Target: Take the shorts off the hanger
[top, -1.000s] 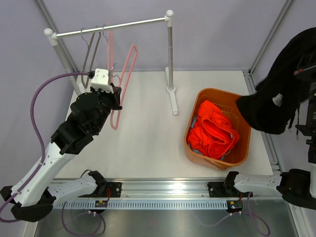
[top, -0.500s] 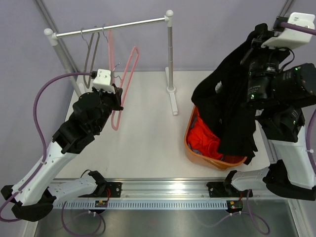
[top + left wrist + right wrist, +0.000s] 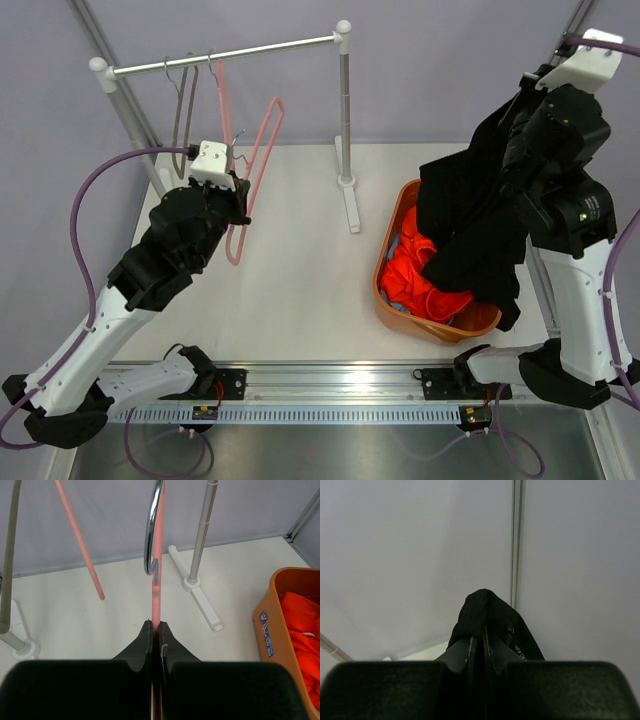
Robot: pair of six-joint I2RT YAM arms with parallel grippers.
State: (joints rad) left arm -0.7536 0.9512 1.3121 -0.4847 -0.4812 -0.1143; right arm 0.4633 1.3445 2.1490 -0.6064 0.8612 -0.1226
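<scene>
Over the basket (image 3: 382, 285), right end effector (image 3: 484, 650) grips black shorts (image 3: 475, 230).

Rack (image 3: 345, 110) is standing left of the basket (image 3: 384, 272), hanger (image 3: 156, 595) farther left; one pair of shorts (image 3: 425, 285) is lying inside it, another pair (image 3: 480, 230) dangling above.

Top camera: high, behind arm bases, looking down on whole table (image 3: 300, 270), rack (image 3: 230, 52), bin (image 3: 425, 326).
Left wrist camera: close behind left gripper (image 3: 155, 625), facing rack and bin; both shared with top camera.
Right wrist camera: close behind right gripper (image 3: 484, 640), facing wall (image 3: 395, 555); shares black shorts (image 3: 485, 610) with top camera.
</scene>
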